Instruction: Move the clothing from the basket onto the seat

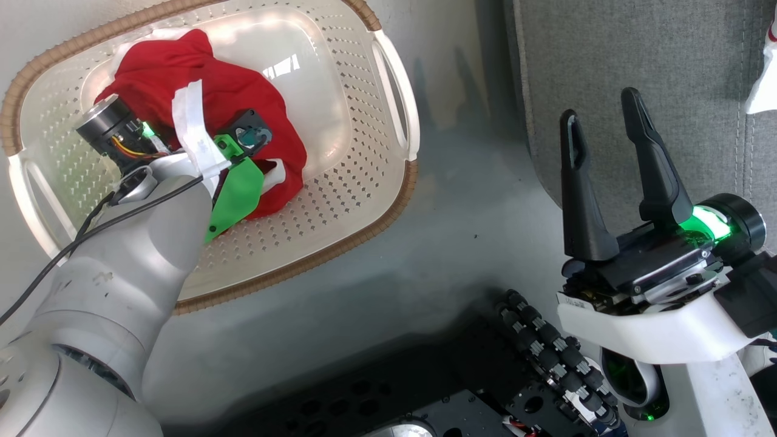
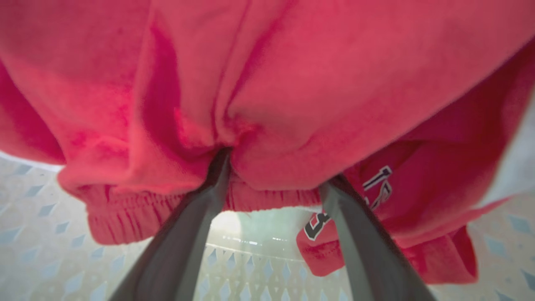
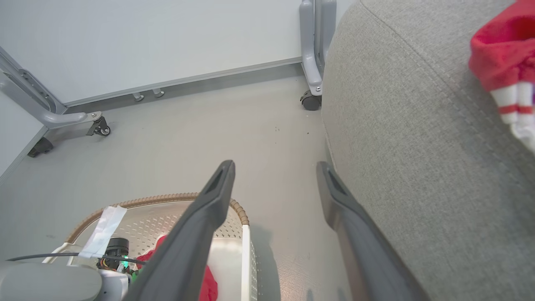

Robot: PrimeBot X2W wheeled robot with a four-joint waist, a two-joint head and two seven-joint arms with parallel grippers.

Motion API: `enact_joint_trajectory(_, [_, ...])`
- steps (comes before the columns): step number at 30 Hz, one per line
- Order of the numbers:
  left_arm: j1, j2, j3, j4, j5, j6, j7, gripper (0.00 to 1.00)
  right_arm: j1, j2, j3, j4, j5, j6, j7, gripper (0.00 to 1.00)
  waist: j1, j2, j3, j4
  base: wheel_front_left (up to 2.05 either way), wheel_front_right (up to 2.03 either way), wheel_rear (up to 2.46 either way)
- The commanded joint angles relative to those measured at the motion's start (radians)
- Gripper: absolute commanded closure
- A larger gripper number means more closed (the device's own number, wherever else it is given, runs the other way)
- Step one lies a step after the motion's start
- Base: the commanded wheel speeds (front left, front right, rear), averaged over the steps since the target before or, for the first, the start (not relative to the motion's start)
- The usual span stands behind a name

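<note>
The cream basket (image 1: 364, 176) with a brown rim sits on the floor at the upper left of the head view. Red clothing (image 1: 243, 97) with a white strip lies bunched inside it. My left arm (image 1: 152, 230) reaches down into the basket. In the left wrist view my left gripper (image 2: 278, 175) stands open, both fingertips pushed into the red clothing (image 2: 271, 83), which bulges between them. My right gripper (image 1: 601, 106) is open and holds nothing, hovering over the floor beside the grey seat (image 1: 637, 48). Another red-and-white garment (image 3: 501, 50) lies on the seat (image 3: 418, 146).
Grey floor (image 1: 473, 230) separates the basket from the seat's rounded edge. My dark base (image 1: 455, 394) runs along the bottom of the head view. Past the floor, wheeled grey frame legs (image 3: 311, 83) stand against a pale wall.
</note>
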Motion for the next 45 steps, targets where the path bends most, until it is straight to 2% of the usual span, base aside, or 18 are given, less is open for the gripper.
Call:
enact_joint_trajectory(1, [0.009, 0.012, 0.0, 0.001, -0.01, 0.009, 0.007, 0.0, 0.013, 0.002, -0.004, -0.007, -0.008, 0.0, -0.003, 0.0, 0.0, 0.0, 0.0, 0.001, 0.0, 0.0, 0.0])
enact_joint_trajectory(6, [0.004, 0.008, 0.003, 0.001, -0.025, 0.023, 0.026, 0.0, 0.018, 0.002, -0.007, -0.012, -0.016, 0.0, -0.003, 0.0, 0.0, 0.0, 0.003, 0.007, 0.0, 0.0, 0.0])
enact_joint_trajectory(13, [0.015, 0.014, 0.007, 0.001, -0.044, 0.015, 0.04, 0.0, 0.013, 0.002, -0.006, -0.011, -0.02, 0.0, -0.003, 0.0, 0.0, 0.0, 0.006, 0.009, 0.0, 0.0, 0.0])
enact_joint_trajectory(14, [0.017, 0.016, 0.008, 0.001, -0.047, 0.013, 0.043, 0.31, 0.009, 0.002, -0.004, -0.009, -0.02, 0.0, -0.003, 0.0, 0.0, 0.0, 0.006, 0.008, 0.0, 0.0, 0.0])
enact_joint_trajectory(15, [0.018, 0.017, 0.007, 0.001, -0.051, 0.013, 0.041, 0.86, 0.003, 0.002, -0.003, -0.007, -0.019, 0.0, -0.003, 0.0, 0.0, 0.0, 0.005, 0.007, 0.0, 0.0, 0.0])
enact_joint_trajectory(16, [0.019, 0.018, 0.007, 0.001, -0.054, 0.012, 0.037, 1.0, 0.0, 0.002, -0.003, -0.007, -0.018, 0.0, -0.003, 0.0, 0.0, 0.0, 0.004, 0.006, 0.0, 0.0, 0.0])
enact_joint_trajectory(36, [0.045, 0.053, 0.067, 0.001, -0.155, 0.06, -0.11, 1.0, -0.129, 0.002, 0.004, 0.029, 0.015, 0.0, -0.003, 0.0, 0.0, 0.0, -0.089, -0.048, 0.0, 0.0, 0.0])
enact_joint_trajectory(45, [0.12, 0.003, 0.11, 0.001, -0.221, 0.076, -0.212, 1.0, -0.123, -0.008, -0.031, 0.054, -0.015, 0.0, -0.003, 0.0, 0.0, 0.0, -0.232, -0.006, 0.0, 0.0, 0.0])
